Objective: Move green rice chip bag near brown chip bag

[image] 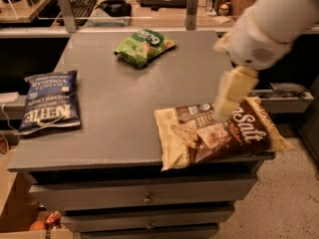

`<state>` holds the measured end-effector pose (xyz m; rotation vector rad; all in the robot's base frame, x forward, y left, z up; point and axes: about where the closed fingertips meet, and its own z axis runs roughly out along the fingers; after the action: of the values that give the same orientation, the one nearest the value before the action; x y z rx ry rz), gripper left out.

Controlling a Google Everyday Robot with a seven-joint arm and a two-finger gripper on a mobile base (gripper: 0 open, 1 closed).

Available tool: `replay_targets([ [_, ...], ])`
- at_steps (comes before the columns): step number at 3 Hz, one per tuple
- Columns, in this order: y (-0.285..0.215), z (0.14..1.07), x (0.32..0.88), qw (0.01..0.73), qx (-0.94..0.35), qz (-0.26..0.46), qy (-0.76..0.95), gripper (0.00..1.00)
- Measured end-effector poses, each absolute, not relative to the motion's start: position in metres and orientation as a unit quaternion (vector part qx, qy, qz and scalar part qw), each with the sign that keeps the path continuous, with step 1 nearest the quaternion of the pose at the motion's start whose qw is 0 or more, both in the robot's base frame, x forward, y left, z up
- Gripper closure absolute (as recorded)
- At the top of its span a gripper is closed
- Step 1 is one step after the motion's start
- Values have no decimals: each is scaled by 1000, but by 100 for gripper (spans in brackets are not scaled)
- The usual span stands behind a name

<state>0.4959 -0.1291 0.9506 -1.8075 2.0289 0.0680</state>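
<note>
While the gripper (pixel 221 113) hangs just above the brown chip bag (pixel 209 138), it is open and empty.
Green rice chip bag (pixel 143 46) lies well apart, beyond and left of it, on the bench (pixel 124 113); blue Kettle bag (pixel 50 102) far left.

We see a grey worktop (pixel 134 108) carrying three bags. The green rice chip bag (pixel 144 46) lies near its far edge and a dark blue Kettle chip bag (pixel 50 102) at its left edge. The brown chip bag (pixel 214 136) overhangs the front right corner. Our hand (pixel 224 106) hangs over that bag's far edge.
</note>
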Motion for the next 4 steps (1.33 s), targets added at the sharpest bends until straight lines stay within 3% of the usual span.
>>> replay_targets([
  [2,-1,952,600,323,-651,103,679,0],
  [4,8,948,613,333,-643,109,680,0],
])
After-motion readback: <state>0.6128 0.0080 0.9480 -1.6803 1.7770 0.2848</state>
